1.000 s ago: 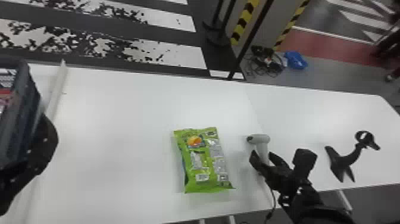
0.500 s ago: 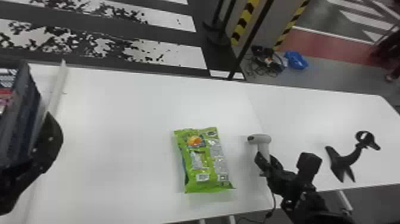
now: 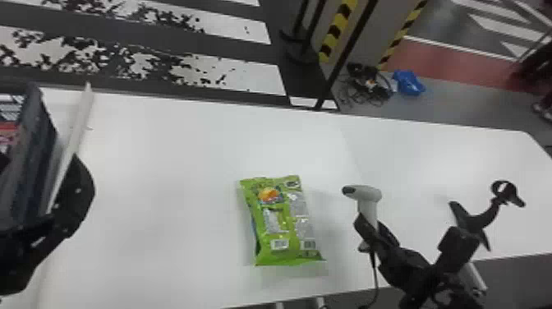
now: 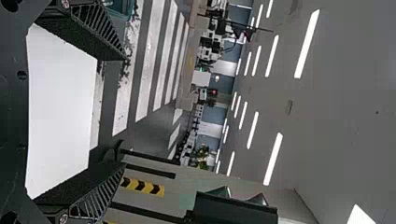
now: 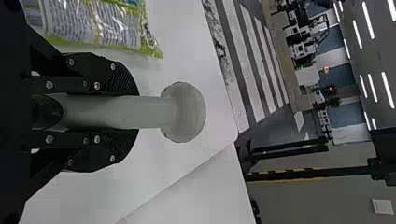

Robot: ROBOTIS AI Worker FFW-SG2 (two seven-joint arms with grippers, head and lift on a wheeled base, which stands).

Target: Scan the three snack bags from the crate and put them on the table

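Swinging too low could make the scanner (image 3: pixel 367 194), clamped in the right gripper (image 5: pixel 134 112), snag its cable (image 3: pixel 374 273) on the near edge of the table (image 3: pixel 164 246) or shove the green snack bag (image 3: pixel 283 222) lying toward it, the left gripper (image 4: pixel 123 112) hanging fingers apart by the crate (image 3: pixel 35 144).

the snack bag (image 3: pixel 287 222), lime green with an orange picture and pale printed panels, lies flat on the smooth white table (image 3: pixel 185 185), to the left of the right claw (image 3: pixel 374 230) and apart from it. the pale grey scanner (image 3: pixel 366 195) stands roughly upright between that claw's fingers, its head above them. the dark grey crate (image 3: pixel 35 164), something red inside, is just beside the left claw (image 3: pixel 78 197).
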